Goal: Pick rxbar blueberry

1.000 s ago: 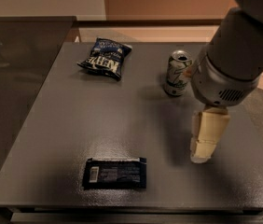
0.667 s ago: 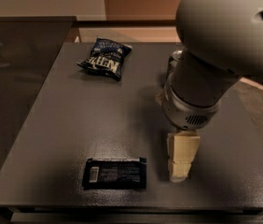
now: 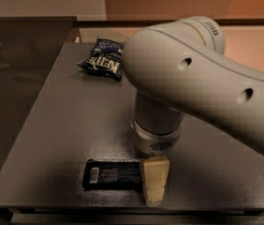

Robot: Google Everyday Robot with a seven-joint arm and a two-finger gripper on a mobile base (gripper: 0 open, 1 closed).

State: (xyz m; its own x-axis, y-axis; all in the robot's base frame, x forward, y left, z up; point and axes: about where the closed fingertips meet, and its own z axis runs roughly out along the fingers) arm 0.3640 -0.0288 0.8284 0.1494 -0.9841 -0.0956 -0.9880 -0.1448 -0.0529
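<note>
The rxbar blueberry (image 3: 111, 174) is a flat black wrapper with a small white label patch at its left end. It lies near the front edge of the grey table (image 3: 62, 121). My gripper (image 3: 154, 181) hangs from the big white arm (image 3: 193, 83) and sits at the bar's right end, with a cream fingertip (image 3: 154, 179) over that end. The bar's right end is hidden behind the finger.
A puffy dark-blue chip bag (image 3: 103, 59) with white lettering lies at the back of the table. The arm hides the table's back right part. The table's front edge runs just below the bar. A darker counter (image 3: 15, 55) adjoins on the left.
The arm has swung left and down across the table. The gripper has gone from right of the bar to its right end. The can at the back is now hidden by the arm.
</note>
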